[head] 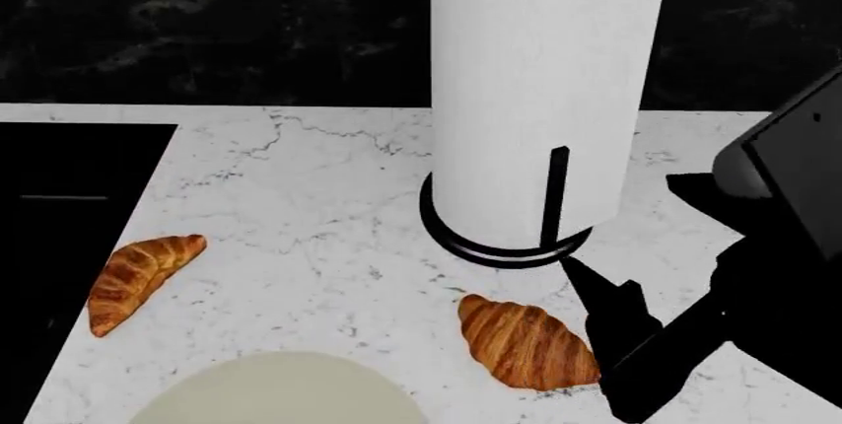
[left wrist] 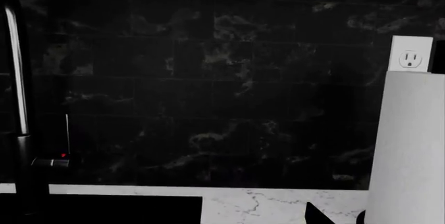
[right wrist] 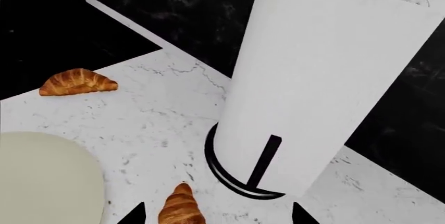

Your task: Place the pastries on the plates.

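Two golden-brown croissants lie on the white marble counter. One (head: 138, 281) lies at the left by the sink edge and also shows in the right wrist view (right wrist: 78, 82). The other (head: 526, 343) lies in front of the paper-towel roll. My right gripper (head: 608, 347) is open and still well above this croissant (right wrist: 181, 211), which shows between the fingertips (right wrist: 136, 214), nearer one of them, untouched. The pale beige plate (head: 283, 392) sits at the front, empty (right wrist: 41, 177). The blue-rimmed plate is out of view. My left gripper (left wrist: 222, 219) shows one dark fingertip (left wrist: 316, 216) far off centre and holds nothing.
A tall white paper-towel roll (head: 539, 89) on a black ring base (head: 455, 232) stands right behind the near croissant. A black sink (head: 66, 177) lies at the left, with a faucet (left wrist: 17, 104). A black marble backsplash carries a white outlet (left wrist: 410, 54).
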Controlling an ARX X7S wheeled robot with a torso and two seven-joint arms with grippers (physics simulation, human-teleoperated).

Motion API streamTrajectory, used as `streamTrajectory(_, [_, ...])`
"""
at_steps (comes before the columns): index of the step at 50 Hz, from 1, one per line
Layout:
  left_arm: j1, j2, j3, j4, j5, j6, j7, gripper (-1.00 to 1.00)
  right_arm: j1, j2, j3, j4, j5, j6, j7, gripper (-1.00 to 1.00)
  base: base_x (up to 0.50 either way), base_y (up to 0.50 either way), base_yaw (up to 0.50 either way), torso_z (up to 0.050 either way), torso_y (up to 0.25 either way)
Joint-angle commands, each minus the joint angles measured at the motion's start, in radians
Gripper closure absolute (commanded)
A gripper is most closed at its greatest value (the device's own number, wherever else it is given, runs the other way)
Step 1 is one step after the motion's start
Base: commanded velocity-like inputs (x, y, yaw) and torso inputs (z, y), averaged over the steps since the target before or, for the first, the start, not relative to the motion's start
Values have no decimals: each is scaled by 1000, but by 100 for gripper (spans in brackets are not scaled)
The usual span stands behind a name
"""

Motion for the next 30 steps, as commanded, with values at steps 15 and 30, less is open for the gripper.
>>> streamTrajectory(15, [6,-24,-30,16,-61,-16,-20,-100,-1,-48,-223,110,-190,-80,-115,-100,0,0,0,0,0])
streamTrajectory(30, [-16,-44,-41,29,-112,-45,-52,-100,23,-110,-300,200,-256,-126,-148,-100,0,0,0,0,0])
